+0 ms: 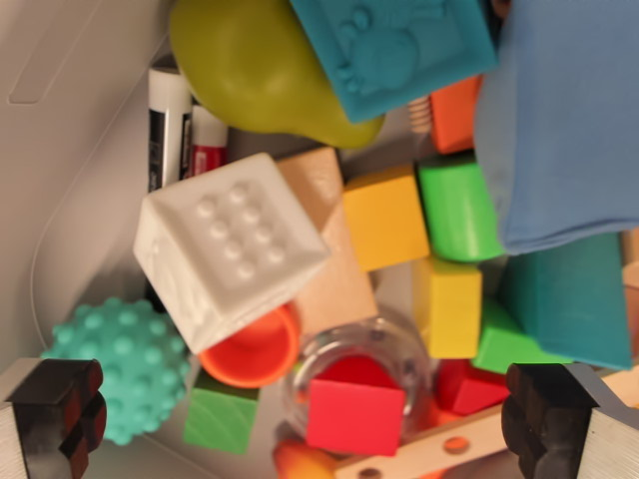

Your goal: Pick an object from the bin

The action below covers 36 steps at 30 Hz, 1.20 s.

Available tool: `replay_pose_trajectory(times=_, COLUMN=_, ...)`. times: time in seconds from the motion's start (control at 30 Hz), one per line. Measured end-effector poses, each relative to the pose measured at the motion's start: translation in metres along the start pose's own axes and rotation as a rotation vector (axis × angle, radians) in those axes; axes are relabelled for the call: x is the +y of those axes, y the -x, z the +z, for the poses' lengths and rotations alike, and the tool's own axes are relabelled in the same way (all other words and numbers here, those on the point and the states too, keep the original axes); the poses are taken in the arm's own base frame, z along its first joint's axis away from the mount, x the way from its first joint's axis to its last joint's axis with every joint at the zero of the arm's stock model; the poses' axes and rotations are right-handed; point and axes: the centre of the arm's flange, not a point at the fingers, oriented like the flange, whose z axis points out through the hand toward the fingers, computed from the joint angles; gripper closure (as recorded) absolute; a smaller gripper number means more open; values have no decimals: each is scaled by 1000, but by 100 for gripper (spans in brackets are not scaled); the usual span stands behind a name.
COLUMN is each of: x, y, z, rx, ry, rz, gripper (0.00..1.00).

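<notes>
- The gripper (305, 424) stands wide apart, holding nothing; its black pads (60, 409) show at both lower corners of the wrist view.
- Between them, low in the bin (60, 180), sits the red cube (354, 404), my pick for the task. It rests on or in a clear jar (364, 354); I cannot tell which.
- The cube looks like painted wood: light, stiff, flat-faced, probably a bit slick. Two opposite flat sides suit the pads best.
- Its perch on the jar may be unsteady, so a push could tip it.
- Left of the cube: an orange cup (255, 354), and above that a white block (230, 249), likely soft and squashy.
- Far left of the cube: a teal ball (120, 364), nubbly, probably rubbery.
- Right of the cube, touching or near: a yellow block (449, 304).
- A blue cloth (559, 130) lies well above the cube, at upper right.
</notes>
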Motion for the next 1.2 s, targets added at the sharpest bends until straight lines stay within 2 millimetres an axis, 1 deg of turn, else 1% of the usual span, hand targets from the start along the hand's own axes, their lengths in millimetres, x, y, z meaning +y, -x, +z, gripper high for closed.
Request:
replay_pose_trajectory(times=0.5, x=-2, y=36, z=46, rx=-2, ry=8, rz=242, gripper=0)
replay_pose_trajectory(times=0.6, x=-2, y=39, z=54, rx=-2, ry=8, rz=249, gripper=0)
replay_pose_trajectory(times=1.03, x=-2, y=37, z=107, rx=0, ry=8, rz=254, gripper=0)
replay_pose_trajectory(times=1.2, x=-1, y=37, z=121, rx=1, ry=8, rz=253, gripper=0)
